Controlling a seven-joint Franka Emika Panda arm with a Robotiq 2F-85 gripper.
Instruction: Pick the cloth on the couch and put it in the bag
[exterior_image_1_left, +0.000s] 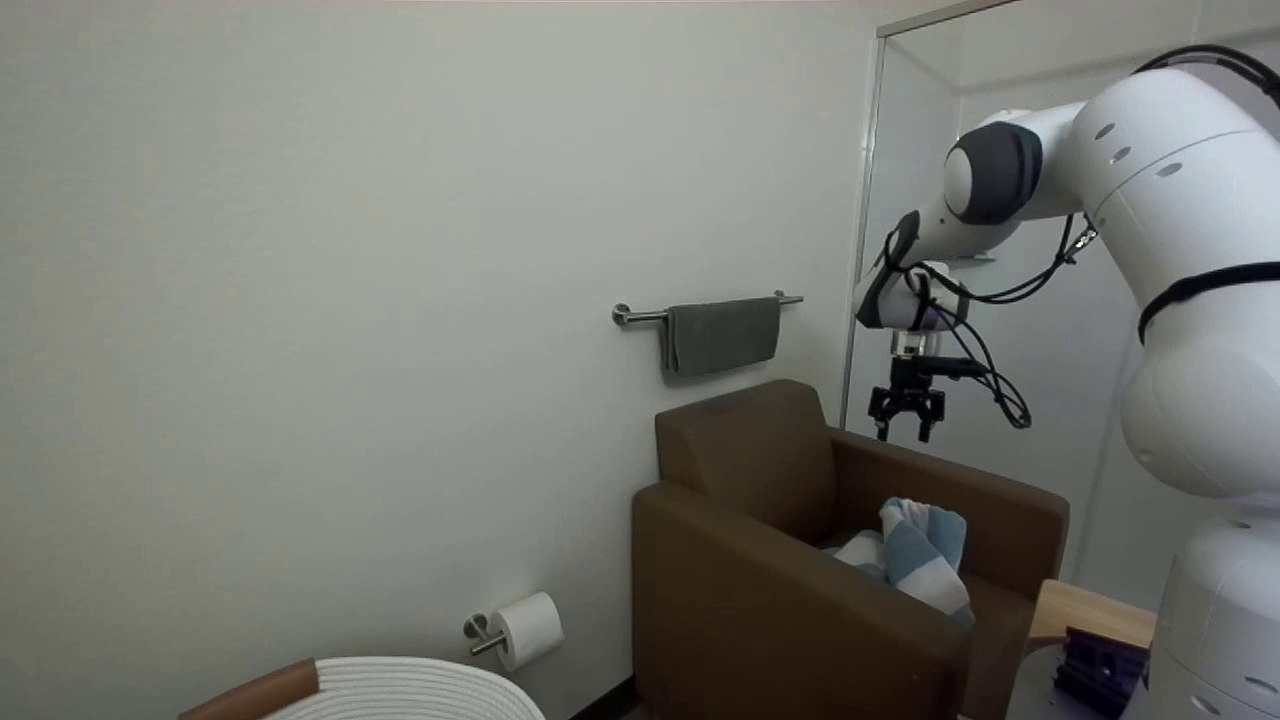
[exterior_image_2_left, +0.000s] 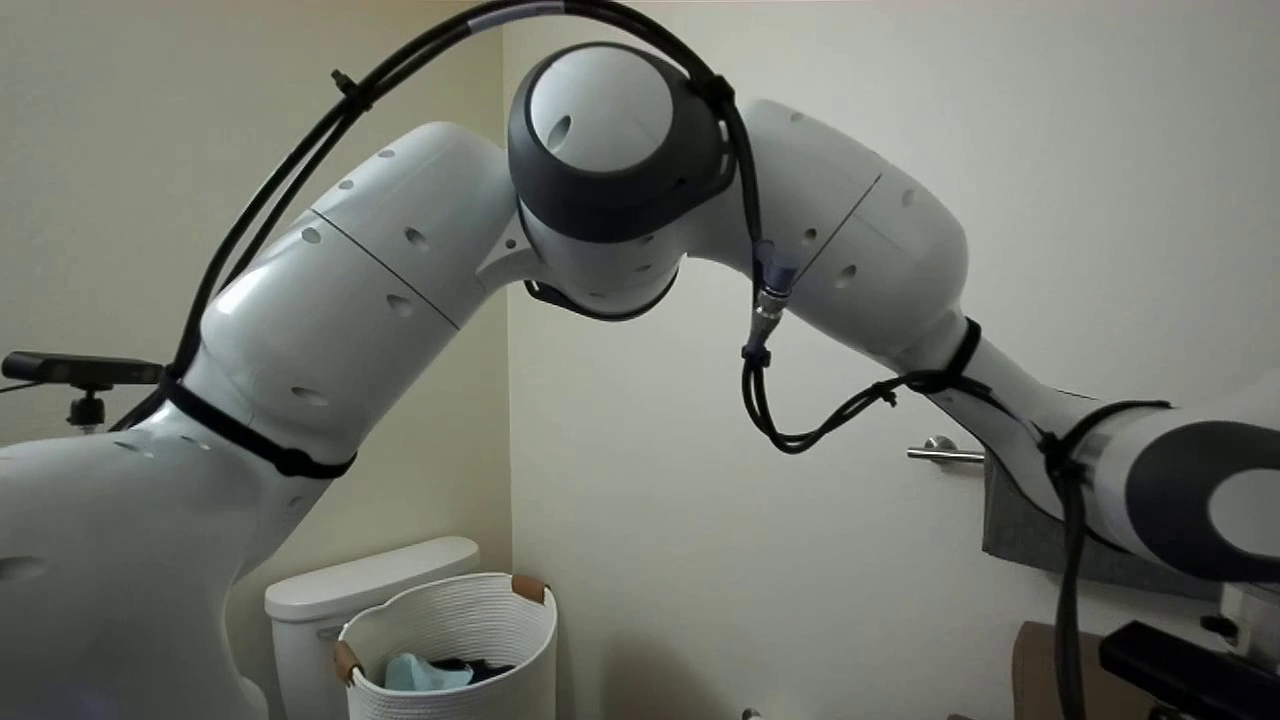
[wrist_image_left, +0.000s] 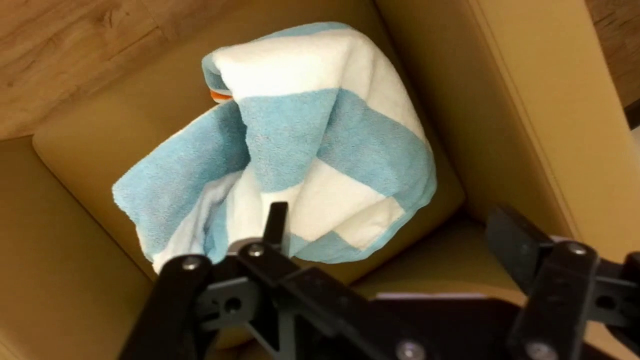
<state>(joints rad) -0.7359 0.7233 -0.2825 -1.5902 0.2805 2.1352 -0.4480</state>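
our jaws hang wide apart above the cloth (wrist_image_left: 285, 140), nothing between them; it lies bunched on the couch (exterior_image_1_left: 780, 600). to grasp it well, we reckon we should centre over the raised fold, come straight down and close on a thick pinch. the cloth looks soft and fluffy, light blue with broad white bands and a small orange mark.
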